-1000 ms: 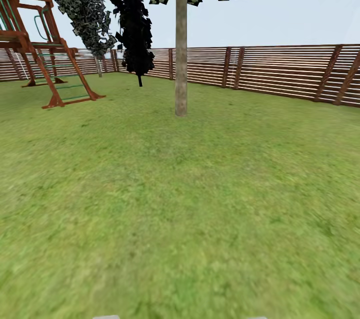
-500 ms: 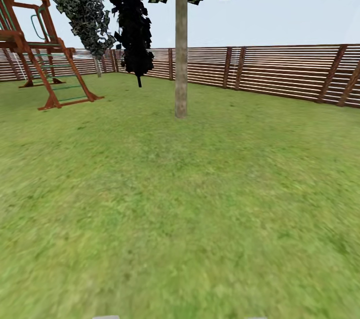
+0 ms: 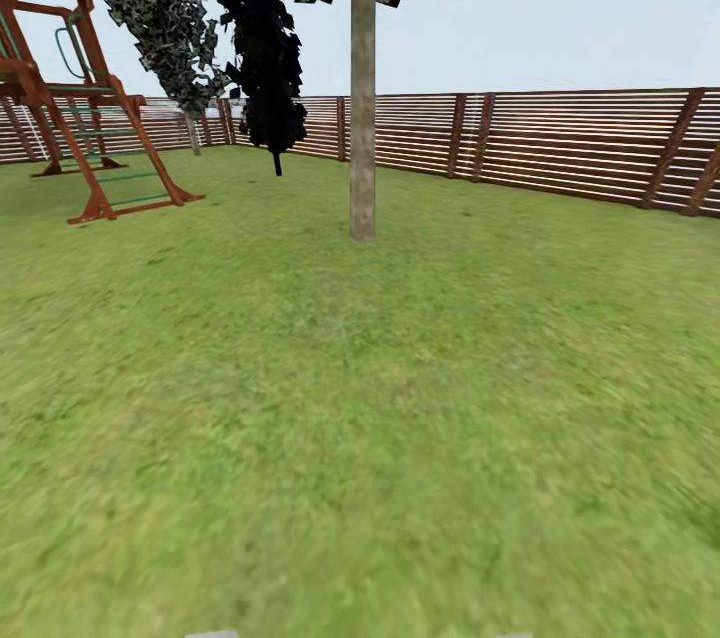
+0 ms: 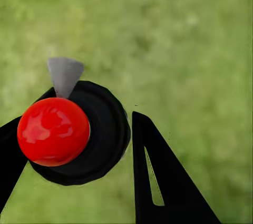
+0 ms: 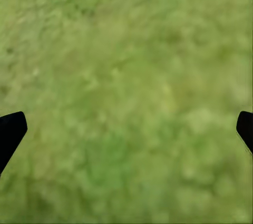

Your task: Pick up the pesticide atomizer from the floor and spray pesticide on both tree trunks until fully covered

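Two dark fingers of the left gripper (image 4: 79,145) clamp the black, red-capped pesticide atomizer (image 4: 74,132); the right gripper (image 5: 126,129) gapes over grass. Since a second ago, the straight grey-brown tree trunk (image 3: 362,78) at centre-top looms slightly nearer, so the approach continues.
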Tool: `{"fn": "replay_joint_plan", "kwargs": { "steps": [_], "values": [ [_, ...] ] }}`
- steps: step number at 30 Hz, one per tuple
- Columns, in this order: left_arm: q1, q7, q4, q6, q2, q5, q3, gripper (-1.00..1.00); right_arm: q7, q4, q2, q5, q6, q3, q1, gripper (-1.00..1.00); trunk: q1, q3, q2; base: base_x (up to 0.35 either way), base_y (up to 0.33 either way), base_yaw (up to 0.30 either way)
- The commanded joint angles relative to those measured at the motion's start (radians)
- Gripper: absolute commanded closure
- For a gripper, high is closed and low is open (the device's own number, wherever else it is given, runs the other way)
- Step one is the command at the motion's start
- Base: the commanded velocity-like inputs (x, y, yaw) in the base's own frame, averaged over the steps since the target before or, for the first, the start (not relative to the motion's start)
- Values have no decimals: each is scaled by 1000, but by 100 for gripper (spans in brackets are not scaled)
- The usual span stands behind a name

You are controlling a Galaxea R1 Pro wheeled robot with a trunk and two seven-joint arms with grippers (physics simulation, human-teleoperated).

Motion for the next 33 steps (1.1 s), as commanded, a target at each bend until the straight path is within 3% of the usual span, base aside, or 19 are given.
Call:
{"fn": "replay_joint_plan", "kwargs": {
  "steps": [1,33],
  "values": [
    [-1,5,2,-4,0,-11,6,100,5,-1,0,5,-1,-9,0,-100,1,-1,0,341,0,0],
    [-1,5,1,-4,0,-11,6,100,5,-2,0,5,-1,-9,0,-100,1,-1,0,341,0,0]
  ]
}}
